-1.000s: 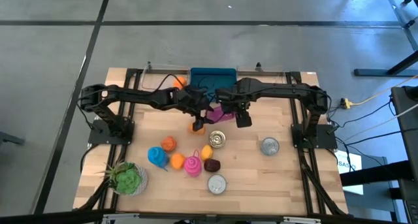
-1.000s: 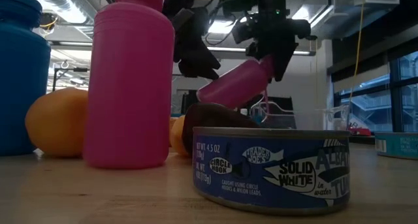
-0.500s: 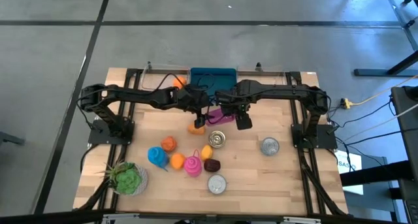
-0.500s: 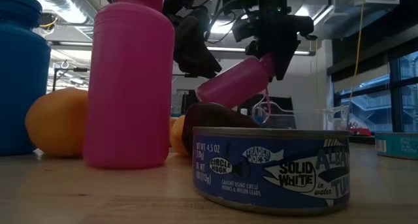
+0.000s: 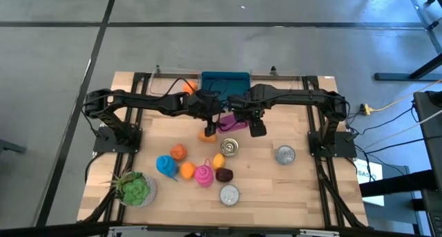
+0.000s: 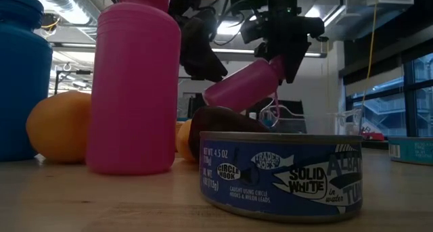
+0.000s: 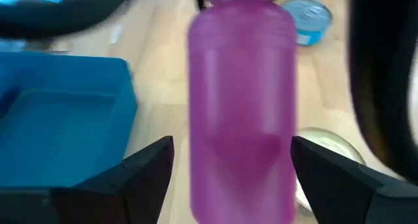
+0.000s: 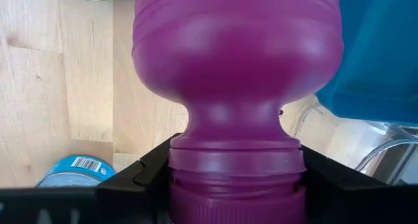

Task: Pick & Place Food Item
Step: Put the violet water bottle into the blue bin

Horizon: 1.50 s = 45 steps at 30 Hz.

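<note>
A purple bottle [image 5: 226,121] hangs tilted above the middle of the table, in front of the blue bin [image 5: 224,81]. My right gripper [image 5: 243,119] is shut on its cap end. My left gripper [image 7: 232,178] is open at the bottle's base end [image 7: 241,87]. Its two fingers [image 7: 147,165] stand on either side of the body with a gap on each side. In the low view the bottle [image 6: 243,85] slopes down from the right gripper [image 6: 284,59] toward the left gripper [image 6: 203,53]. My right gripper pinches the bottle's narrow neck [image 8: 235,149], just under the cap, between its two fingers [image 8: 153,165]. The fingers point down and lie across the bottle. The bottle hangs clear of the table, tilted, with its base end [image 6: 216,97] lower, toward the left arm.
Below and nearer lie an orange fruit [image 5: 208,135], a can [image 5: 230,147], a pink bottle [image 5: 204,175], a blue bottle [image 5: 166,165], a dark fruit [image 5: 224,174] and two more cans [image 5: 284,154] [image 5: 229,193]. A potted plant [image 5: 135,188] stands near left.
My left gripper has opened a little at the bottle's base end without shifting place. The bottle stays tilted in my right gripper's hold, clear of the table.
</note>
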Tool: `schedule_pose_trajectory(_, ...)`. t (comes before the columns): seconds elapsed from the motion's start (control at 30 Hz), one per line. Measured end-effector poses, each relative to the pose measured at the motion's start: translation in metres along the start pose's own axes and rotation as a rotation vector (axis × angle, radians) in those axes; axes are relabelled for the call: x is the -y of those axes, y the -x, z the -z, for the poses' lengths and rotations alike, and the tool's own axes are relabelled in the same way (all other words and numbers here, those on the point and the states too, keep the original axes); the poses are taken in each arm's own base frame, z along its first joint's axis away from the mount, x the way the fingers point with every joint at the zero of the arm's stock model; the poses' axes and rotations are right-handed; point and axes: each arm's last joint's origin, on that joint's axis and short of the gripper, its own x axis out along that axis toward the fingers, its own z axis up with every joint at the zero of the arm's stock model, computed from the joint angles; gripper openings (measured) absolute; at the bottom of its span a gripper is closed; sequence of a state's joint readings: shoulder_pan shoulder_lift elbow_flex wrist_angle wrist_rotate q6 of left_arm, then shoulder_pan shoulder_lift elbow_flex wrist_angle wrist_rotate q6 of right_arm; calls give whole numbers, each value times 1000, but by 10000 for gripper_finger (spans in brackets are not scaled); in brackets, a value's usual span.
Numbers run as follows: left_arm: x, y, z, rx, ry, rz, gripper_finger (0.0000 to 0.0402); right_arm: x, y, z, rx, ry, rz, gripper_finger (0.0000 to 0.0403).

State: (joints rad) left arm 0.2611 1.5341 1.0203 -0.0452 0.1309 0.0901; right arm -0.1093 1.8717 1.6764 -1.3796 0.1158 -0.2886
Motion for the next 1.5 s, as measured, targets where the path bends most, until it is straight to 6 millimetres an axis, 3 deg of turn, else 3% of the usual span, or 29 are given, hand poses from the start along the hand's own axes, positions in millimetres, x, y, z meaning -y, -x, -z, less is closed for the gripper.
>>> schedule_pose_trajectory(0.17, 5, 0, 1, -4, -101, 93, 345, 0, 0, 0, 0, 2, 0, 207)
schedule_pose_trajectory(0.4, 16, -1, 0, 0, -206, 68, 396, 0, 0, -1, 10, 6, 3, 207)
schedule_pose_trajectory(1.2, 18, -6, -2, 31, -90, 51, 396, 1, 0, -4, 40, 10, 10, 208)
schedule_pose_trajectory(1.5, 13, -7, -7, 61, 76, 28, 396, 2, 0, -8, 76, 26, 23, 208)
